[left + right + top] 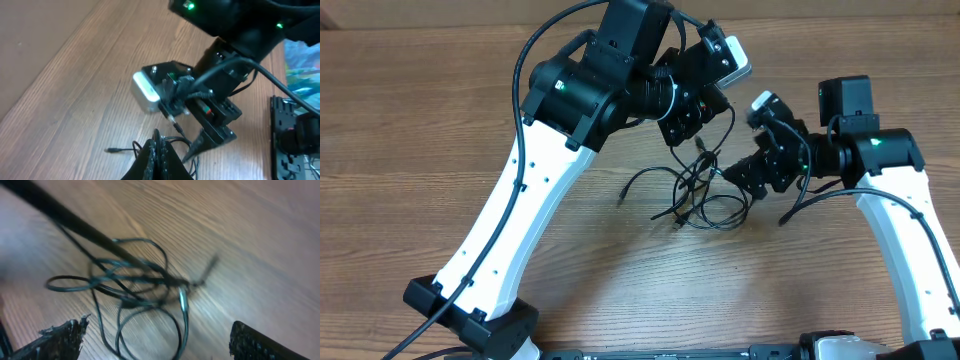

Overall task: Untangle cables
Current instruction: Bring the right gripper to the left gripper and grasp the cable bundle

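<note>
The cables (692,192) hang as a tangle of thin black loops above mid-table, one plug end (623,198) trailing left. My left gripper (701,146) hangs over the tangle's far side, shut on a strand that rises from the tangle. In the left wrist view its fingers (159,137) are pressed together, a cable pinched at the tips and loops (177,142) below. My right gripper (744,182) sits at the tangle's right edge, open. In the right wrist view its fingers stand wide apart (157,345), with bluish-black cable loops (145,295) hanging above the wood between and beyond them, none gripped.
A near strand of the held cable (65,222) crosses the upper left of the right wrist view. The right arm's camera housing (150,90) stands close in front of the left gripper. A black rack (287,130) and colourful sheet (305,70) lie off the table's side.
</note>
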`<state>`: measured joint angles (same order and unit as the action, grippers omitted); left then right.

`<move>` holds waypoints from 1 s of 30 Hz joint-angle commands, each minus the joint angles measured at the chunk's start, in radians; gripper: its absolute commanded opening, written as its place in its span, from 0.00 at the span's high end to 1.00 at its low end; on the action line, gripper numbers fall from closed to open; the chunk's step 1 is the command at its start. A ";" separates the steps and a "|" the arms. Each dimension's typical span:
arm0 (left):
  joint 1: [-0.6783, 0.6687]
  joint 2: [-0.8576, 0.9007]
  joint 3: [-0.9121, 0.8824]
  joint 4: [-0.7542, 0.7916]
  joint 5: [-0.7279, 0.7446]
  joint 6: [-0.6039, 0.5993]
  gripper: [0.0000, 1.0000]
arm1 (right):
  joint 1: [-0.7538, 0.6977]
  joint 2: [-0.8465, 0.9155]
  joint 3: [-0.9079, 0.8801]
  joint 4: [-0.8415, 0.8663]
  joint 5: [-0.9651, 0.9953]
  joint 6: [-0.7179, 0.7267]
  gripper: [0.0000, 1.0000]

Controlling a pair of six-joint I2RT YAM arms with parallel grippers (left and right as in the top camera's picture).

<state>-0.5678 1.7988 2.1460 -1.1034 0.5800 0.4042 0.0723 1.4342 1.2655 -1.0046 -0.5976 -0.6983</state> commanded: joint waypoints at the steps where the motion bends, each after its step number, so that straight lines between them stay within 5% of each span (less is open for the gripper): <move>1: 0.000 -0.017 0.011 0.004 0.078 0.038 0.96 | -0.001 0.019 -0.002 0.008 -0.115 -0.198 0.07; 13: 0.000 -0.054 0.011 0.007 0.104 0.072 0.96 | 0.002 0.144 -0.002 0.008 -0.251 -0.409 0.05; 30: -0.002 -0.054 0.011 0.011 0.140 0.071 0.96 | 0.040 0.357 -0.002 0.178 -0.444 -0.489 0.07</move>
<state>-0.5678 1.7840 2.1460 -1.0996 0.6746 0.4530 0.1062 1.7695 1.2655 -0.8467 -0.9638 -1.1652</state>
